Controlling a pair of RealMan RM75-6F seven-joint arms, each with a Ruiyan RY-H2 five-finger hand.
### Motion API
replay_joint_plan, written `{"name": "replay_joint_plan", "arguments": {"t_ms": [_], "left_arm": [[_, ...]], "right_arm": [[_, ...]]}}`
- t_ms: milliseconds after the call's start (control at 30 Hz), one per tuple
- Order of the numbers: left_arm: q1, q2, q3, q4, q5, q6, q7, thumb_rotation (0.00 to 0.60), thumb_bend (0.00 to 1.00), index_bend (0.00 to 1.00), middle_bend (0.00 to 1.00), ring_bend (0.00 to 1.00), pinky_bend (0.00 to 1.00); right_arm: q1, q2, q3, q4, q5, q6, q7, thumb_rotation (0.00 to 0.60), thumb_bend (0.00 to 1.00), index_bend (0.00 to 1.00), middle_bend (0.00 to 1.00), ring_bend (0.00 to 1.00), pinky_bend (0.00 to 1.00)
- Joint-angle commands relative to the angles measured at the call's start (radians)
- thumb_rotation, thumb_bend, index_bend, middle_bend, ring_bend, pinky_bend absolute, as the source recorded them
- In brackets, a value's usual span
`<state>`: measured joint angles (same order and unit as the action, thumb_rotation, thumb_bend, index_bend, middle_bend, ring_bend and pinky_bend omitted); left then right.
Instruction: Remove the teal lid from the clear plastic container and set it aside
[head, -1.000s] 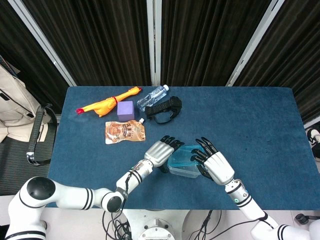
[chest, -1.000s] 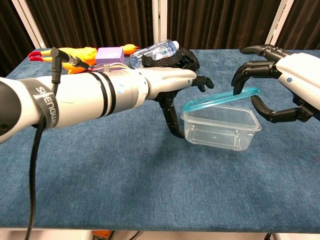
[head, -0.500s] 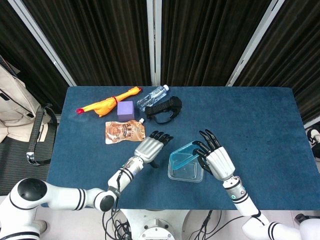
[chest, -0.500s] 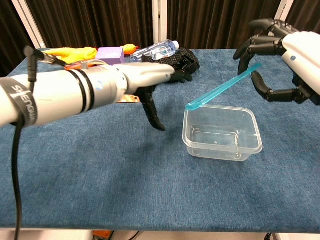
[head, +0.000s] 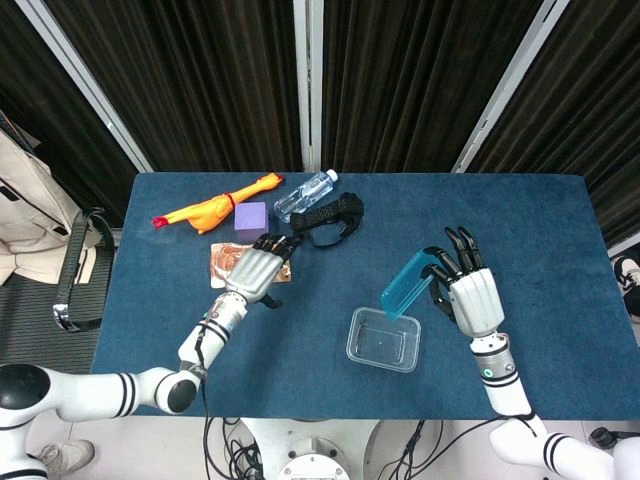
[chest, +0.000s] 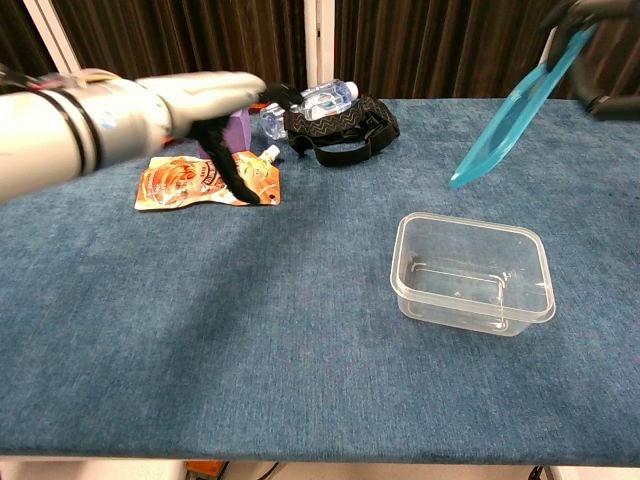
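Teal lid (head: 404, 285) tilted, gripped in right hand (head: 470, 296), above clear container (head: 382, 339), left hand (head: 256, 270) spread, empty.

light: bright, even, overhead | shadows: soft, faint | focus: sharp | chest view edges: slightly warped

The blue-clothed counter (head: 520, 230) carries a clear plastic container (head: 383, 339) (open, no lid on it) near its front edge. Toward the back lie a rubber chicken (head: 215, 206), a purple block (head: 251, 217), a water bottle (head: 305, 194) and a black strap (head: 328, 217). An orange pouch (chest: 205, 181) lies beneath the left hand's fingers (head: 272, 246).
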<state>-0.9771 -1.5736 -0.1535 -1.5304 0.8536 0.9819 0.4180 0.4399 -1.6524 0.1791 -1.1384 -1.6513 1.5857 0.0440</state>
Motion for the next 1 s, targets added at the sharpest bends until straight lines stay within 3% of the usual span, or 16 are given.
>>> {"name": "replay_joint_plan", "arguments": {"t_ms": [33,233,300,367,433,467,600,733,867,1000], "left_arm": [[0.044,0.037,0.013,-0.004,0.032,0.041,-0.023,0.6,0.0,0.04,0.04,0.0,0.0],[0.12,0.112,0.03,-0.01,0.057,0.079,-0.069,0.6,0.0,0.04,0.04,0.0,0.0],[0.146,0.135,0.032,-0.009,0.062,0.088,-0.089,0.6,0.0,0.04,0.04,0.0,0.0],[0.167,0.152,0.036,-0.005,0.07,0.094,-0.106,0.6,0.0,0.04,0.04,0.0,0.0],[0.188,0.172,0.043,-0.002,0.079,0.099,-0.115,0.6,0.0,0.04,0.04,0.0,0.0],[0.197,0.179,0.046,-0.002,0.082,0.104,-0.113,0.6,0.0,0.04,0.04,0.0,0.0],[0.238,0.209,0.06,-0.001,0.101,0.15,-0.092,0.6,0.0,0.04,0.04,0.0,0.0],[0.306,0.262,0.078,-0.005,0.166,0.206,-0.154,0.6,0.0,0.04,0.04,0.0,0.0],[0.39,0.315,0.107,0.013,0.262,0.287,-0.246,0.6,0.0,0.05,0.05,0.0,0.0],[0.479,0.365,0.14,0.021,0.342,0.368,-0.34,0.6,0.0,0.06,0.06,0.0,0.0]], "right_arm": [[0.003,0.082,0.031,-0.057,0.094,-0.112,0.004,0.6,0.56,0.62,0.3,0.06,0.0],[0.063,0.22,0.068,-0.173,0.296,-0.438,-0.004,0.6,0.56,0.58,0.28,0.04,0.0],[0.095,0.258,0.082,-0.208,0.384,-0.563,-0.028,0.6,0.53,0.45,0.25,0.02,0.0],[0.123,0.281,0.086,-0.224,0.46,-0.654,-0.084,0.6,0.41,0.16,0.16,0.0,0.0],[0.152,0.296,0.095,-0.241,0.546,-0.713,-0.16,0.6,0.31,0.01,0.06,0.0,0.0],[0.16,0.298,0.098,-0.249,0.576,-0.721,-0.187,0.6,0.27,0.0,0.01,0.0,0.0],[0.158,0.318,0.109,-0.302,0.627,-0.675,-0.242,0.6,0.23,0.0,0.0,0.0,0.0],[0.089,0.39,0.097,-0.399,0.556,-0.572,-0.176,0.6,0.24,0.0,0.0,0.0,0.0],[-0.02,0.474,0.033,-0.461,0.398,-0.437,-0.074,0.6,0.27,0.0,0.02,0.0,0.0],[-0.132,0.538,-0.037,-0.496,0.312,-0.3,-0.049,0.6,0.27,0.0,0.0,0.0,0.0]]}}
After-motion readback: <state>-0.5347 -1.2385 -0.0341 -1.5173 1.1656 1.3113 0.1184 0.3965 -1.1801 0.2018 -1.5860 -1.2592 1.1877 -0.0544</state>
